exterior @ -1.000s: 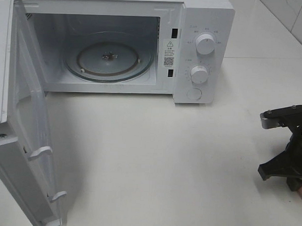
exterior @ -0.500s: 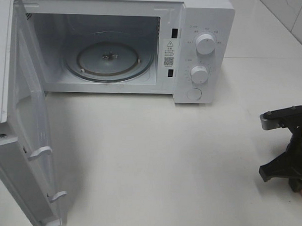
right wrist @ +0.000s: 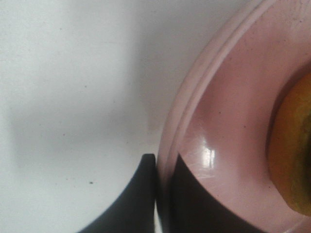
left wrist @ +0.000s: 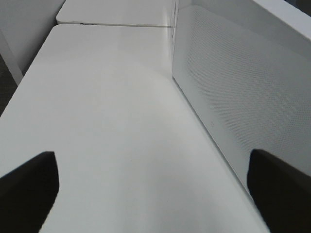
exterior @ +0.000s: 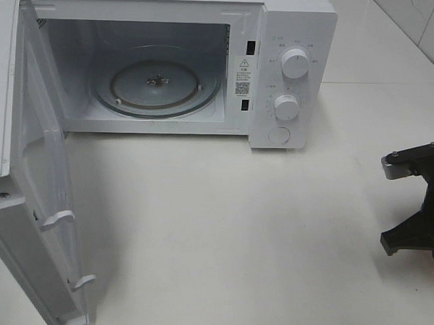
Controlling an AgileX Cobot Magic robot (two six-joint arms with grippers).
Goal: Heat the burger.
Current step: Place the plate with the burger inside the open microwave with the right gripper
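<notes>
The right gripper (right wrist: 163, 167) is pinched tight on the rim of the pink plate (right wrist: 228, 126), one dark finger (right wrist: 138, 199) outside the lip and the other inside! The burger (right wrist: 291, 145) sits on that plate, only a sliver of golden bun showing. From up high, the right arm (exterior: 415, 205) hangs at the far-right edge of the table (exterior: 222, 220), plate and burger out of frame. The left gripper (left wrist: 153, 170) is spread wide beside a perforated white panel (left wrist: 233, 87). At the far left the microwave (exterior: 291, 79) has its door (exterior: 39, 163) swung open, with the glass turntable (exterior: 159, 85) in view.
</notes>
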